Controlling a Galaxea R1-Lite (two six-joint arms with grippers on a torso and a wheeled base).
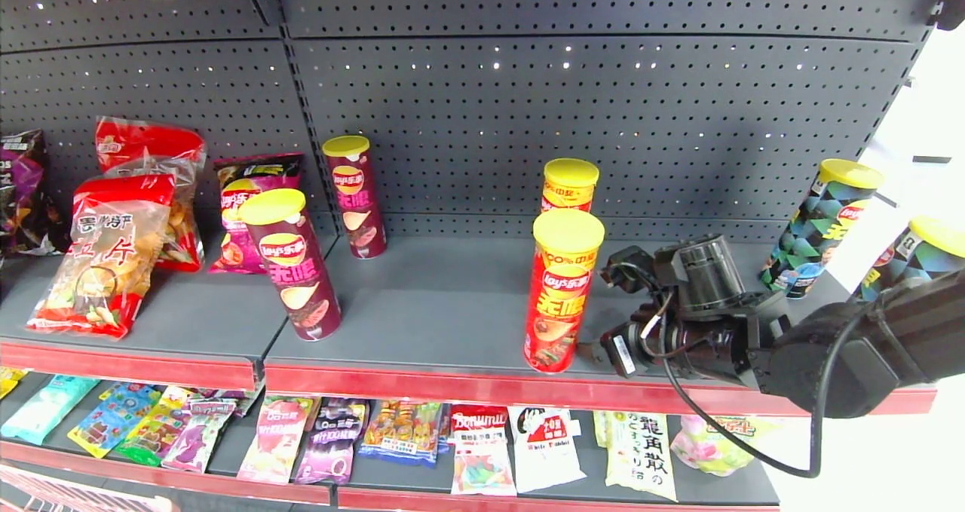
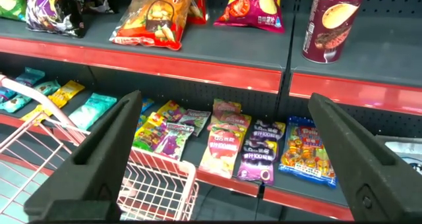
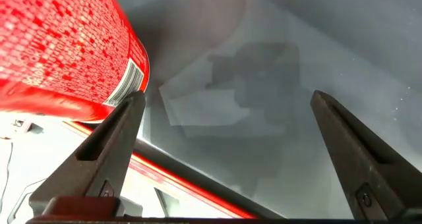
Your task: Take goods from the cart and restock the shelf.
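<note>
Left wrist view has the left gripper (image 2: 224,105) with its fingers (image 2: 99,151) spread wide and nothing between them. It hangs in front of the lower shelf (image 2: 277,194), above the pink wire cart (image 2: 158,184).

In the right wrist view the right gripper (image 3: 224,102) is just as wide apart and holds nothing. One finger (image 3: 112,138) sits right at the bottom rim of the front red can (image 3: 59,46); whether they touch cannot be told. In the head view this gripper lies low over the front edge of the upper shelf (image 1: 452,293), just right of that can, which stands upright at the same edge.

Counting along the upper shelf from its left end:
- one green bag and two purple-black bags at the left end
- two red snack bags (image 1: 105,256), one behind the other
- one maroon bag (image 1: 252,210) leaning on the back panel
- two maroon cans (image 1: 290,263), one tilted near the front and one at the back
- two red cans, the front one and the rear red can (image 1: 569,184) directly behind it
- two dark patterned cans (image 1: 822,225) at the right end, both tilted

On the lower shelf a row of flat packets (image 1: 332,436) lies side by side, overlapping too much to count.
</note>
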